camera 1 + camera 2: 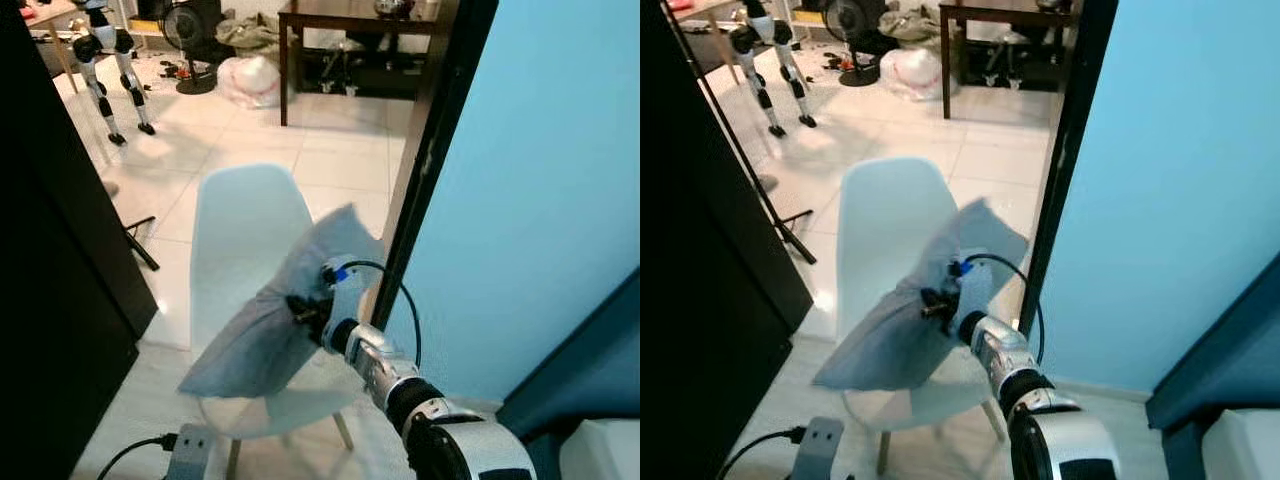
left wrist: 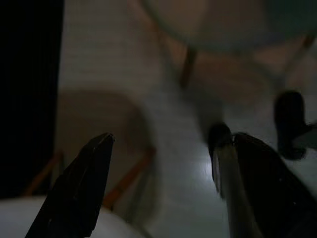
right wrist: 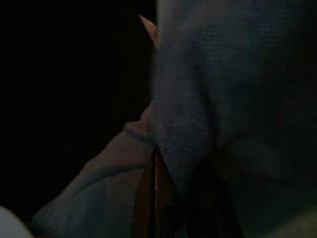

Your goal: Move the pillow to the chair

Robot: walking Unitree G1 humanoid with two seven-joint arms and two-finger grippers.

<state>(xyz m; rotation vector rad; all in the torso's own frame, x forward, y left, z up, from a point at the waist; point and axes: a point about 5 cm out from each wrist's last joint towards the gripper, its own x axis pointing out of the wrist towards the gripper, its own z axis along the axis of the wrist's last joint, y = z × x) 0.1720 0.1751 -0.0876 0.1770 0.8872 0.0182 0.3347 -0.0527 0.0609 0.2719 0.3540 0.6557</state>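
The right end effector [image 1: 300, 308] is clamped on the grey pillow [image 1: 270, 320], its black fingers buried in a fold near the pillow's middle. A black cable [image 1: 400, 300] loops up from the wrist beside a small blue fitting. The silver right arm [image 1: 400, 385] reaches forward from the lower right of the head views.

The pillow hangs tilted in that grip, one corner raised toward the chair's right edge and the door frame, the opposite corner drooping low over the seat's left front. It lies against the backrest and above the seat of the white chair [image 1: 240, 225]; whether its lower edge touches the seat cannot be told. In the dim right wrist view the pillow's woven cloth [image 3: 208, 99] hangs close to the lens.

The left end effector [image 2: 158, 163] points at the floor with its two dark fingers spread wide and nothing between them. Blurred past them are wooden chair legs [image 2: 187, 69] and the pale tiles.

The chair stands on the white tiled floor [image 1: 330, 150], between a black panel [image 1: 50, 250] on the left and a dark door frame [image 1: 420, 170] with a light blue wall [image 1: 540, 180] on the right. A grey part of the left gripper with a black cord is held above the floor before the chair.

Farther back stand a dark wooden desk [image 1: 350, 25], a white bag [image 1: 250, 80] beside it, a black fan [image 1: 190, 40], and the legs of another robot [image 1: 110, 70].
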